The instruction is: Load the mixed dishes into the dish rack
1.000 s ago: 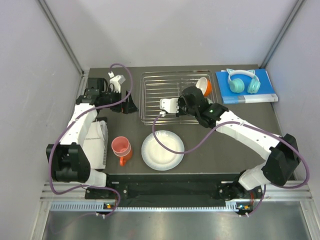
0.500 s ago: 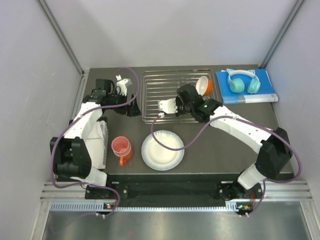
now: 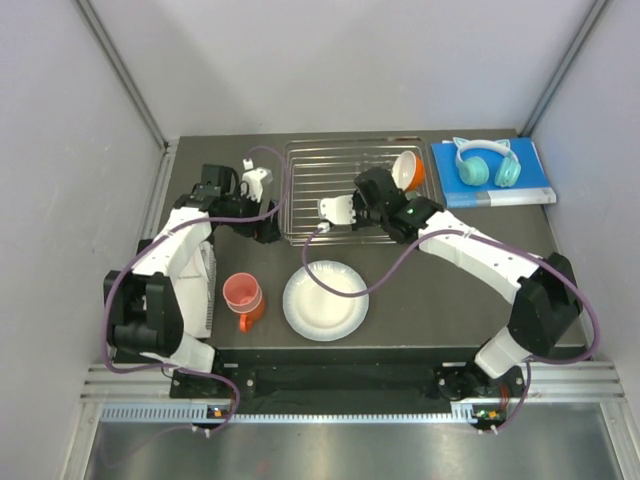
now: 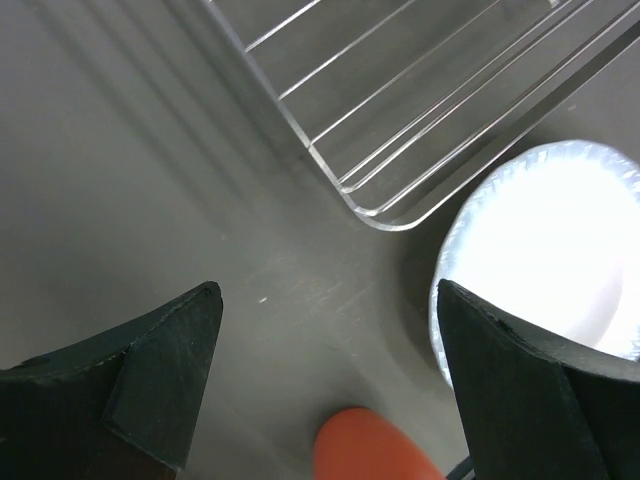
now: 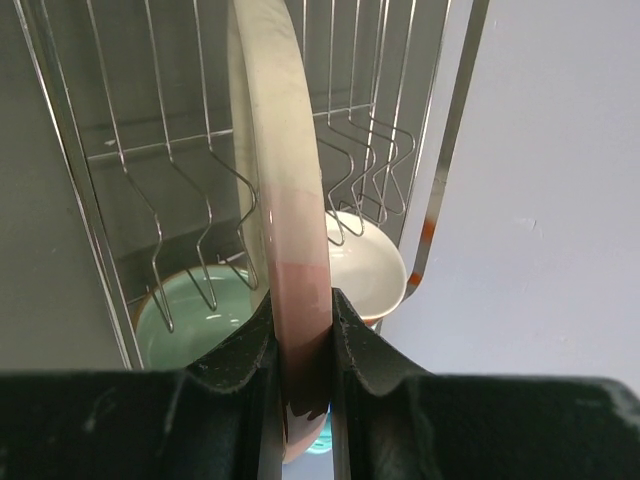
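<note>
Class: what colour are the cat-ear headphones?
Teal; the headphones show best in the top external view.

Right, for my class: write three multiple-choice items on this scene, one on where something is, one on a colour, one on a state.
1. The white plate lies: A on the table in front of the rack; B inside the rack; C under the table.
2. The headphones on the book are: A red; B teal; C black.
3. The right jaws are: A open and empty; B out of view; C shut on a pink-and-cream plate standing on edge.
Answers: 1 A, the top view shows it flat on the table, outside the wires. 2 B, teal shows against the blue cover. 3 C, the right wrist view shows its rim pinched between them.
</note>
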